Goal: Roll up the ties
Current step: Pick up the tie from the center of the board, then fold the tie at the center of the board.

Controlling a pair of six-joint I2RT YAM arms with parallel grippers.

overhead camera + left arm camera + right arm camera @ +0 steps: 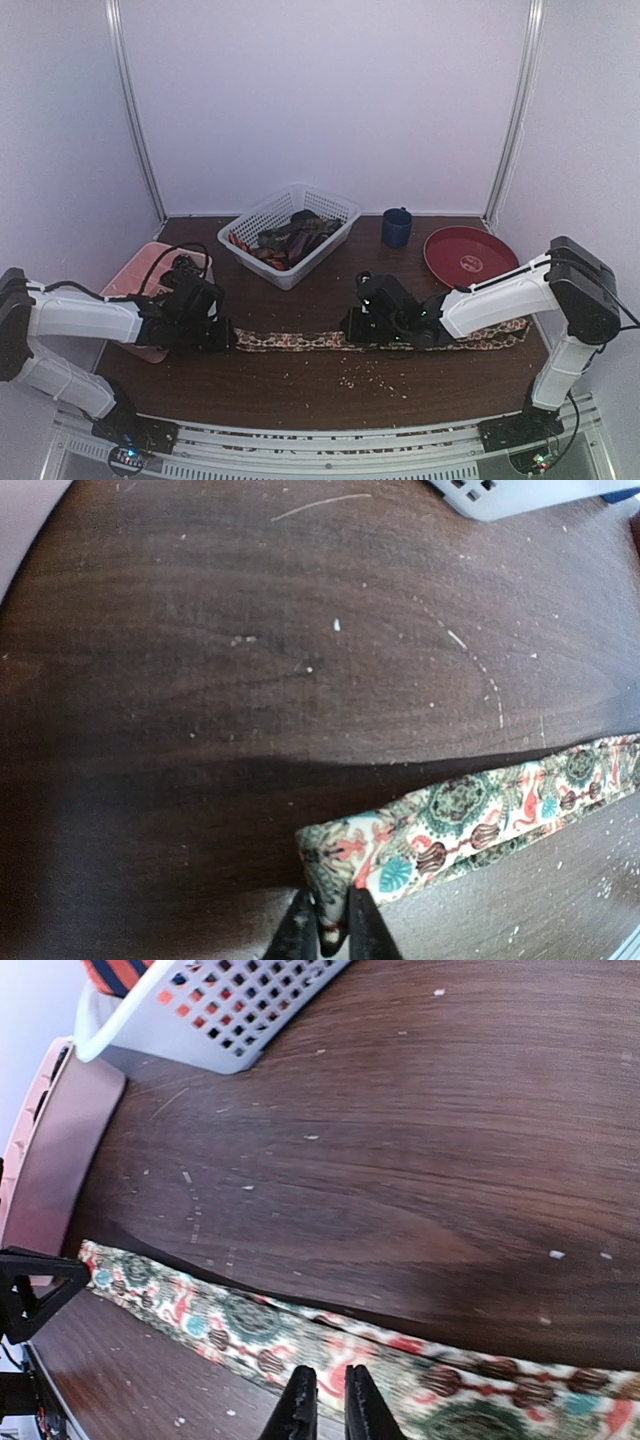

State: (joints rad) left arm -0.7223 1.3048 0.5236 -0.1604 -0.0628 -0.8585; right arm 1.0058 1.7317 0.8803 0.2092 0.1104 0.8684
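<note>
The top view looks down from above and behind both arms, facing forward over the whole dark brown wooden surface [320,395]. Each wrist view sits very close to that surface, looking past its own fingertips, the left hand [333,932] and right hand [330,1408], at the frame's bottom edge. All three views share the long, narrow floral-patterned fabric tie [300,340] and the white lattice plastic basket [290,232].

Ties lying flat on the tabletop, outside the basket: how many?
1. The patterned tie stretches left to right across the near part of the table. More ties are heaped in the white basket, too tangled to count; some may be hidden.
</note>
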